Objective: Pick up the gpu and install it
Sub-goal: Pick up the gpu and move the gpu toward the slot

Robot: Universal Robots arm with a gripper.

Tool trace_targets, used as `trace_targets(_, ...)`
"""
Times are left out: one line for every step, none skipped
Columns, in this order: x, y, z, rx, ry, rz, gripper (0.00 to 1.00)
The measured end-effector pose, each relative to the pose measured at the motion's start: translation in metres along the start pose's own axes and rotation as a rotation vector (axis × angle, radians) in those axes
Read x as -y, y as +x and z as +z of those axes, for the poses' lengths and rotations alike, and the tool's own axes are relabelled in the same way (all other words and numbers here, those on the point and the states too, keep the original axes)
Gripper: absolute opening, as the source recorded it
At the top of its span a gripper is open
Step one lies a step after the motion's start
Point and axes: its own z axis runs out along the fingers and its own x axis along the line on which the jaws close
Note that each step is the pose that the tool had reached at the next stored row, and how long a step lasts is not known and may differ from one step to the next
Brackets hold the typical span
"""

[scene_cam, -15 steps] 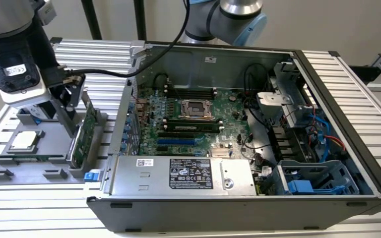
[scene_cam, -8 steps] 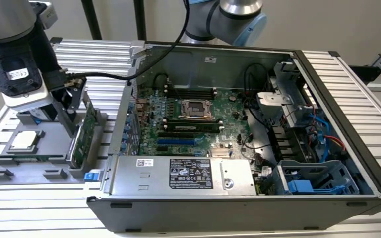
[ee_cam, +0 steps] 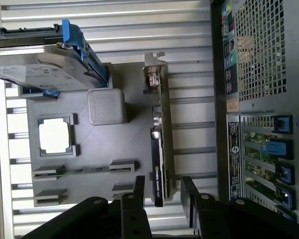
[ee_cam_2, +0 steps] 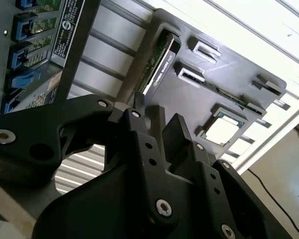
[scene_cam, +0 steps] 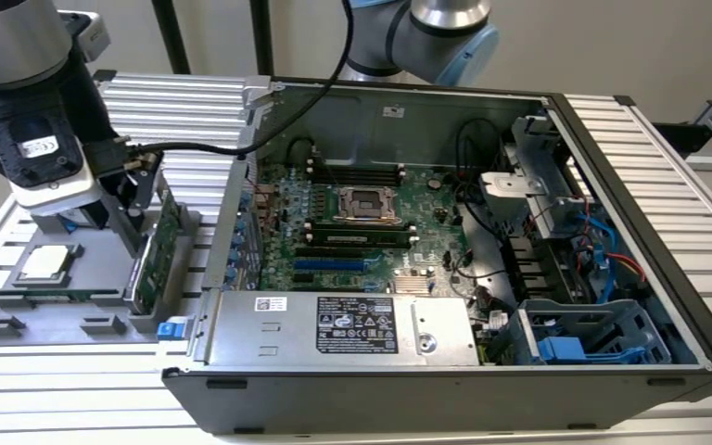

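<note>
The gpu point(scene_cam: 158, 248) stands on edge in a slot of the grey holder tray point(scene_cam: 34, 324), on the exterior view's left, beside the open computer case point(scene_cam: 603, 213). Its green board faces the case. My gripper point(scene_cam: 136, 199) hangs directly above the card's top edge. In the first wrist view the gpu point(ee_cam: 158, 149) runs edge-on toward my gripper point(ee_cam: 163, 190). Its near end lies between the two black fingers point(ee_cam: 138, 186), with a gap on each side. The second wrist view shows the gpu point(ee_cam_2: 157, 64) beyond my open gripper point(ee_cam_2: 165, 120).
The tray also holds a square silver processor chip point(scene_cam: 44, 262) and a silver hard drive in a blue frame point(ee_cam: 45, 69). Inside the case lies the green motherboard point(scene_cam: 369, 232) with blue card slots point(scene_cam: 331, 264). The case's rear wall point(ee_cam: 259, 99) stands close beside the gpu.
</note>
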Motion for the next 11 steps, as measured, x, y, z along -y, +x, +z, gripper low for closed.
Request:
trace_targets(0.0, 0.0, 0.0008, 0.0, 0.0, 0.0, 1.0)
trace_targets(0.0001, 0.0, 0.0015, 0.0001, 0.0, 0.0, 1.0)
trace_targets(0.0001, 0.0, 0.0022, 0.0, 0.0, 0.0, 1.0)
trace_targets(0.0001, 0.0, 0.0028, 0.0001, -0.0001, 0.0, 1.0)
trace_targets(0.0002, 0.0, 0.0035, 0.0001, -0.0001, 0.0, 1.0)
trace_targets(0.0003, 0.0001, 0.0042, 0.0, -0.0001, 0.0, 1.0)
trace_targets(0.0003, 0.0001, 0.005, 0.0001, -0.0001, 0.0, 1.0)
trace_targets(0.0003, 0.0001, 0.0057, 0.0, 0.0, 0.0, 1.0)
trace_targets(0.0004, 0.0001, 0.0063, 0.0, 0.0, 0.0, 1.0)
trace_targets(0.0004, 0.0001, 0.007, 0.0, 0.0, 0.0, 1.0)
trace_targets(0.0004, 0.0001, 0.0077, 0.0, 0.0, 0.0, 1.0)
